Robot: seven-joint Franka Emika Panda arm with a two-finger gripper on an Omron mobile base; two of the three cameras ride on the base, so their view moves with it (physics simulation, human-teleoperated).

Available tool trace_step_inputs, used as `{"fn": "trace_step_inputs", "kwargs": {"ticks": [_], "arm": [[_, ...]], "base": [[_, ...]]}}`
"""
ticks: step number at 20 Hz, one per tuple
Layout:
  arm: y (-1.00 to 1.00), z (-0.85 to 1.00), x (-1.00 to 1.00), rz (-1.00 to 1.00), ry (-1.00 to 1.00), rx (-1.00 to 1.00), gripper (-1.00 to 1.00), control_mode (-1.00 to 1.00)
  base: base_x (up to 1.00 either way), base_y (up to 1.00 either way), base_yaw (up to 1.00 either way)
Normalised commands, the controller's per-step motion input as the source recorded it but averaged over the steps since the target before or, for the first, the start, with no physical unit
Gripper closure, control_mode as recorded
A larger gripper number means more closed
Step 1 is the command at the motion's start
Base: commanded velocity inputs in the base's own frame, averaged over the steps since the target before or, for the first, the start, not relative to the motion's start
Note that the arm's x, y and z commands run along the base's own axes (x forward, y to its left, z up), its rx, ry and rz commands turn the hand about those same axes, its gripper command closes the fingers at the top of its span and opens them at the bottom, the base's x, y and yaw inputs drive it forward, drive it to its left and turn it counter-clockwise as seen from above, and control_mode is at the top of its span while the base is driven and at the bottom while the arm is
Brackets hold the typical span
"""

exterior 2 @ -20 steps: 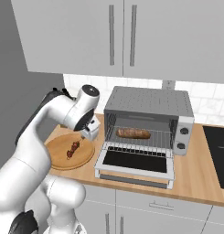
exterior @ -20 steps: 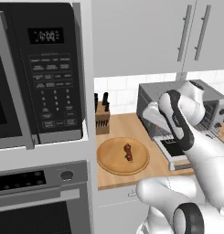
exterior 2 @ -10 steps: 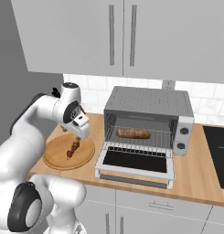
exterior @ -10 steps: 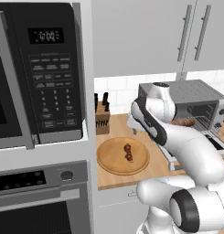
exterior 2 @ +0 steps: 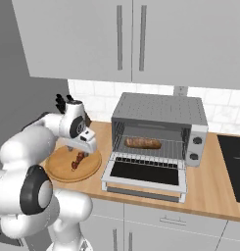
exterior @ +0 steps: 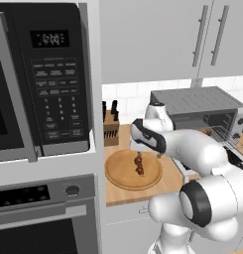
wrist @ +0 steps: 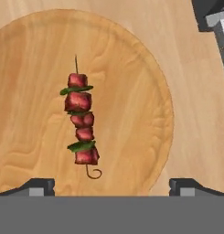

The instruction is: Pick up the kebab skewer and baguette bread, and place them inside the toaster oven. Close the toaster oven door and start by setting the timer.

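Observation:
The kebab skewer (wrist: 81,123), red chunks on a thin stick, lies on a round wooden board (wrist: 136,87) and also appears as the skewer (exterior: 139,165) (exterior 2: 78,161) in both base views. My gripper (wrist: 112,185) hangs open just above it, its fingertips wide apart on either side; the same gripper (exterior: 142,150) (exterior 2: 81,149) hovers over the board. The baguette bread (exterior 2: 142,143) rests on the wire rack inside the toaster oven (exterior 2: 158,110). The toaster oven door (exterior 2: 146,172) is dropped open, flat toward the front.
A knife block (exterior: 110,124) stands behind the board (exterior: 118,173). A black microwave (exterior: 48,79) and wall oven (exterior: 38,218) rise to the left. A dark cooktop (exterior 2: 234,159) sits right of the toaster oven. Two knobs (exterior 2: 193,149) are on the oven's right face.
The arm has swung left, away from the toaster oven's mouth, and the open gripper now hovers over the skewer on the board. The baguette stays on the rack.

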Motion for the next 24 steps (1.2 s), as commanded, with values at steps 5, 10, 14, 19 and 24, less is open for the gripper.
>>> {"fn": "trace_step_inputs", "kwargs": {"ticks": [5,10,14,19,24], "arm": [[0.31,-0.49,0.41,0.08,0.03,-0.03,-1.00,-1.00],[0.05,-0.46,0.50,0.07,0.00,0.00,-1.00,-1.00],[0.00,-0.50,0.41,0.06,0.00,0.00,-1.00,-1.00],[0.05,-0.38,0.06,0.03,0.00,0.00,-1.00,-1.00],[0.07,-0.27,0.00,0.01,0.00,0.00,1.00,-1.00]], "base": [[0.00,0.00,0.00],[0.00,0.00,0.00],[0.00,0.00,0.00],[0.00,0.00,0.00],[0.00,0.00,0.00]]}}
